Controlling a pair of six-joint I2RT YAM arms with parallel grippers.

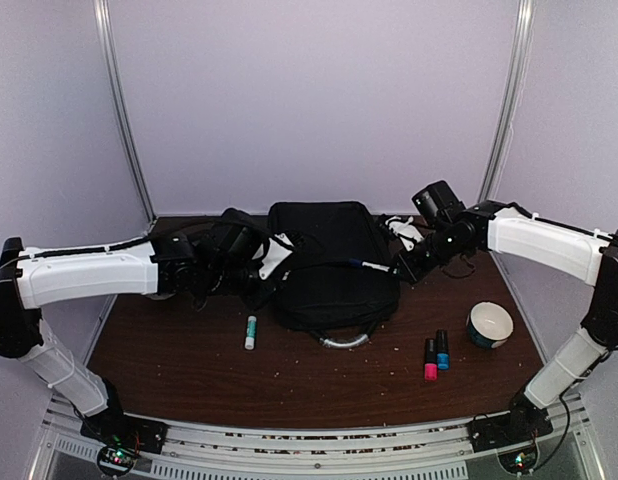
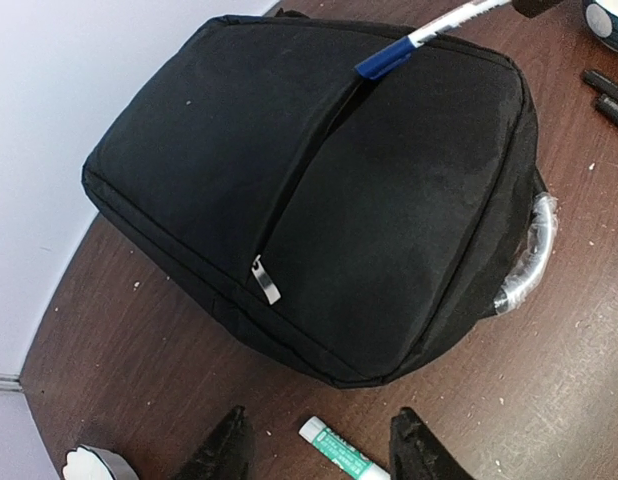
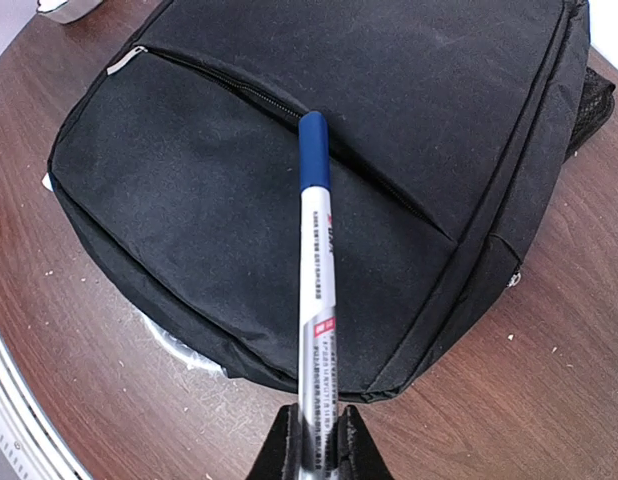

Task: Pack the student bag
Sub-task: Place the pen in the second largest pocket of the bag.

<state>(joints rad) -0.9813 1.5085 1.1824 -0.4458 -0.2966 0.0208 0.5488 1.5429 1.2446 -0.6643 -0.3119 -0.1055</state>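
Note:
The black student bag (image 1: pixel 329 265) lies flat in the middle of the table; it also shows in the left wrist view (image 2: pixel 319 190) and the right wrist view (image 3: pixel 319 150). My right gripper (image 3: pixel 316 445) is shut on a white marker with a blue cap (image 3: pixel 314 260), whose cap end (image 2: pixel 394 57) rests at the front pocket's zipper slit. In the top view the right gripper (image 1: pixel 407 262) is at the bag's right edge. My left gripper (image 2: pixel 319 445) is open, hovering left of the bag above a green-and-white glue stick (image 2: pixel 339 450).
The glue stick (image 1: pixel 251 331) lies left of the bag's grey handle (image 1: pixel 344 340). A pink marker (image 1: pixel 430 358) and a blue marker (image 1: pixel 442 349) lie at front right, beside a bowl. A white object (image 1: pixel 409 232) sits by the left arm.

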